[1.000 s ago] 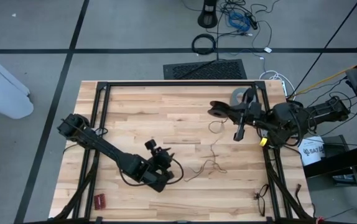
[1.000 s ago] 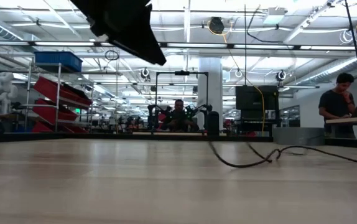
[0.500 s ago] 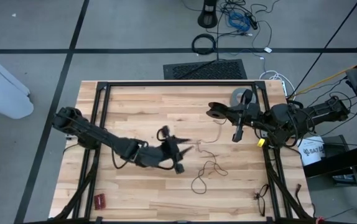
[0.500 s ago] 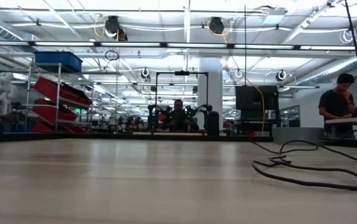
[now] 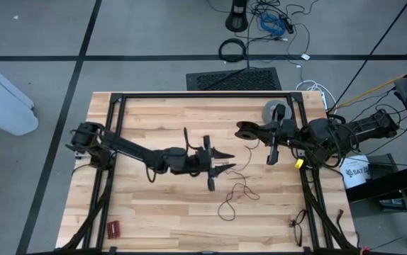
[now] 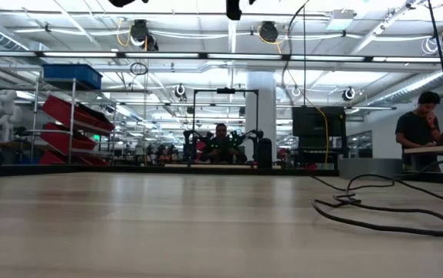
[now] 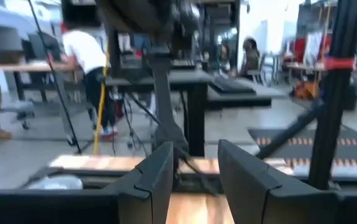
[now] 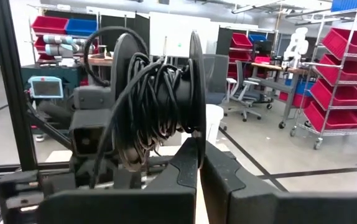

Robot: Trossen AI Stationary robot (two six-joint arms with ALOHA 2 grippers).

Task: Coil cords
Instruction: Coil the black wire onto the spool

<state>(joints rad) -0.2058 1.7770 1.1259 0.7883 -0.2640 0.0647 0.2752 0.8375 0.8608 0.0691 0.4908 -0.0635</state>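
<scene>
Cord half on the spool, rest loose on the table

The thin black cord [image 5: 234,196] lies in slack loops on the wood table [image 5: 154,120], toward my right side, with one strand rising to the spool [image 8: 157,109]. My right gripper [image 5: 270,154] sits pinched shut on the spool's rim, holding it up in the air, near the table's right edge, probably steadying it so the wraps don't slip. My left gripper [image 5: 220,160] hovers mid-table, just beside the rising strand, fingers [image 7: 157,180] partly apart; I can't tell if the cord runs between them, it's too thin. My guess is that it's there to feed slack. The grey tape roll [image 5: 270,109] sits behind, untouched.
</scene>
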